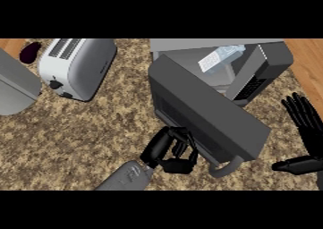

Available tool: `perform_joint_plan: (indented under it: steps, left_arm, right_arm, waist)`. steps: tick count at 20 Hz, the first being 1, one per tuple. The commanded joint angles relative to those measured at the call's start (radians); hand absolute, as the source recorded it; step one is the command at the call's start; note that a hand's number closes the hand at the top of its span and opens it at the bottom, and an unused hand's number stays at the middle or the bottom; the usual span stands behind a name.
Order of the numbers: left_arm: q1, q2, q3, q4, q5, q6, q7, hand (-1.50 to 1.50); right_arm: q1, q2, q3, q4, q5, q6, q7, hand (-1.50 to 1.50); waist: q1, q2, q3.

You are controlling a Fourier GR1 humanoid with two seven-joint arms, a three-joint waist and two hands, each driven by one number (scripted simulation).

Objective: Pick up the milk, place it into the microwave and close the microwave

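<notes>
On inspection, the milk [220,57] lay inside the microwave [269,56], a single carton resting on the oven floor with its long axis running slantwise from lower left to upper right in the head view. It sat up and to the right of the left hand [169,150], well apart from it, with the open door [206,114] standing between the two. That door swung out toward the robot, its handle [226,167] at the near end, just beside the left hand's curled fingers. The left hand was bent against the door's outer face; whether the fingers actually gripped the door or merely pressed on it could not be settled from this view, and it held no other item. The right hand [309,134] showed at the right edge, fingers straight and spread, holding nothing, resting apart from the microwave. The left hand was judged the nearer to the door and handle, so the closing push would fall to it, swinging the door away from the robot toward the oven cavity. Placement appeared done; only the closing remained. Count: one carton, one microwave, one toaster [78,65], one dark purple object [29,51] at the upper left, one grey appliance [12,82] at the left edge, one speckled counter [78,138].
</notes>
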Motion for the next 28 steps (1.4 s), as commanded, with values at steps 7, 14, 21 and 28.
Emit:
perform_joint_plan:
  steps: [7,14,21,28]
  left_arm:
    - [-0.135,-0.004,-0.093,0.079,0.226,0.11,-0.05,1.5]
    - [-0.215,-0.004,-0.094,0.05,0.36,0.252,-0.062,1.5]
    - [-0.291,-0.004,-0.066,0.07,0.485,0.386,-0.06,1.5]
    - [-0.379,-0.004,-0.037,0.148,0.566,0.446,-0.041,-1.5]
  right_arm:
    - [0.017,-0.047,0.033,-0.213,-0.135,0.138,0.081,-1.5]
    - [-0.026,-0.101,0.048,-0.292,-0.176,0.147,0.178,-1.5]
    - [-0.063,-0.16,0.01,-0.327,-0.224,0.153,0.222,-1.5]
    - [-0.156,-0.257,-0.069,-0.355,-0.138,0.071,0.21,-1.5]
  waist:
    - [-0.085,0.015,-0.003]
    - [-0.112,0.022,-0.004]
    - [-0.146,0.032,-0.001]
    - [-0.176,0.046,0.0]
